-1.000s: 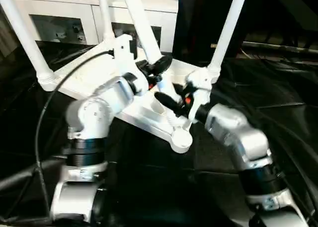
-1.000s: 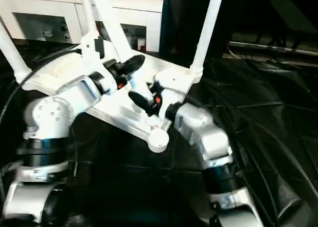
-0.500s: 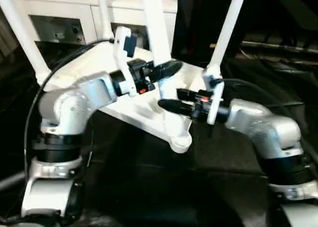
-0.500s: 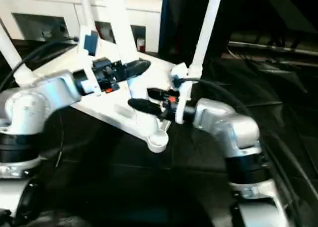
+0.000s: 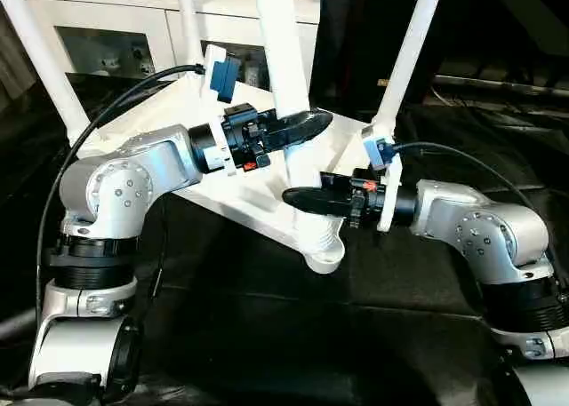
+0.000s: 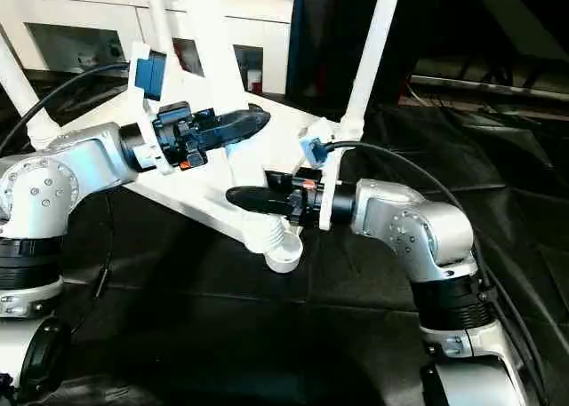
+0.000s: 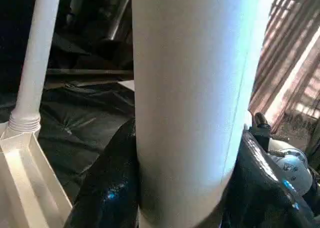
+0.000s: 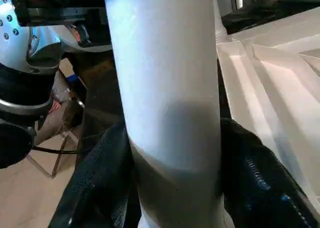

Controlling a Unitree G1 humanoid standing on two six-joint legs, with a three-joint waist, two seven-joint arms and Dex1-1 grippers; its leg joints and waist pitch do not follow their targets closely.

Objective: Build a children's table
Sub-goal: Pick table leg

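The white tabletop [image 5: 178, 113] lies underside up and tilted on black cloth. Three white legs [image 5: 409, 51] stand in its sockets. A fourth leg [image 5: 283, 51] stands nearly upright with its ribbed foot at the near corner socket [image 5: 322, 246]. My left gripper [image 5: 298, 123] is shut on this leg at mid height, its black fingers [image 7: 107, 188] pressing both sides. My right gripper [image 5: 307, 197] reaches in level from the right and is shut on the same leg lower down, just above the socket, with its fingers [image 8: 100, 188] hugging the tube.
A white glass-door cabinet [image 5: 107, 33] stands behind the tabletop. Black padded cloth [image 5: 267, 335] covers the floor in front and to the right. A black cable [image 5: 116, 113] loops over my left arm, and another [image 5: 480, 171] runs over my right forearm.
The held leg has swung from a lean to nearly upright, its foot now at the near corner socket. My right gripper turned level and closed around the leg's lower part.
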